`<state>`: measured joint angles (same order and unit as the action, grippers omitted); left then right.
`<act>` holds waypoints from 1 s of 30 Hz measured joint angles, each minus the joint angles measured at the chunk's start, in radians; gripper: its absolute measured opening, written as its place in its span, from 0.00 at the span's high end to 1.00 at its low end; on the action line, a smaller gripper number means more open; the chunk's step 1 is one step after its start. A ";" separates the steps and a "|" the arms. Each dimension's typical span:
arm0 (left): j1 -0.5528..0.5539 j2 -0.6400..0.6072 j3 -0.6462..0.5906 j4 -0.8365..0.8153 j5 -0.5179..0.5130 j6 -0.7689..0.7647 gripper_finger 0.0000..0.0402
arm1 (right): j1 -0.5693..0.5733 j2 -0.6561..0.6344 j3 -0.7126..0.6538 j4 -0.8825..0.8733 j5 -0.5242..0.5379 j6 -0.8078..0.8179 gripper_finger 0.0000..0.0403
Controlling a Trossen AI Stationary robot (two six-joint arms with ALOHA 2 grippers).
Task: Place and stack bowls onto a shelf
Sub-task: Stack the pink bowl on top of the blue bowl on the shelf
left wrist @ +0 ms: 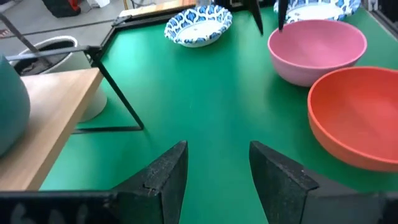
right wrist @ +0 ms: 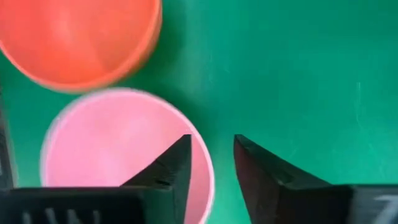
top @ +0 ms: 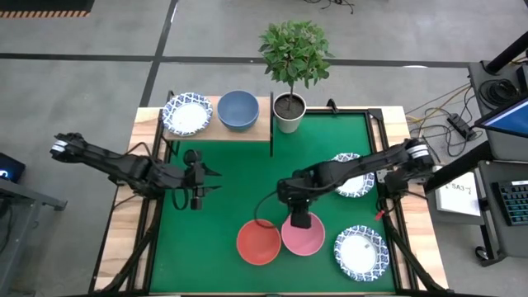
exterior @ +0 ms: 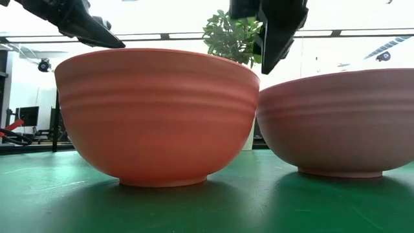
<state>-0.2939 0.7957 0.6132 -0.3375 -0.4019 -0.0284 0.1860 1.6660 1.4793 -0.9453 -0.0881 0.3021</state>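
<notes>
Covering most of the bench (top: 124,239) is a green mat (top: 247,181), with the shelf (top: 247,132) standing along the far edge toward the left corner. On the shelf sit a patterned white bowl (top: 187,114) and, just beside it, a blue bowl (top: 238,110); a white plant pot (top: 289,113) stands on the mat at the shelf's right end. Near the front edge, around the middle, a red bowl (top: 258,242) and a pink bowl (top: 303,237) rest side by side, touching or nearly so. A second patterned bowl (top: 361,252) lies at the front right corner of the mat, and a third (top: 355,175) sits by the right edge, partly covered by the right arm. The right gripper (right wrist: 211,155) is directly over the far rim of the pink bowl, one finger inside the rim and one outside, the fingers parted around it; whether they touch the rim cannot be told. The left gripper (left wrist: 217,165) hangs over bare mat in front of the shelf, fingers spread, holding nothing.
</notes>
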 joint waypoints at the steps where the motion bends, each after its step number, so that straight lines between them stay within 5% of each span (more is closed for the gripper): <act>1: 0.000 -0.007 -0.002 0.001 0.000 0.000 0.61 | 0.003 0.017 0.006 -0.019 -0.005 -0.019 0.71; 19: 0.000 -0.024 -0.006 0.000 -0.001 -0.012 0.61 | 0.004 0.154 0.008 -0.087 -0.045 -0.152 0.73; 30: 0.000 -0.023 -0.007 0.000 -0.005 -0.008 0.61 | 0.001 0.181 0.004 -0.070 -0.102 -0.141 0.97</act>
<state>-0.2939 0.7723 0.6060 -0.3370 -0.4068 -0.0360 0.1871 1.8469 1.4838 -1.0157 -0.1898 0.1612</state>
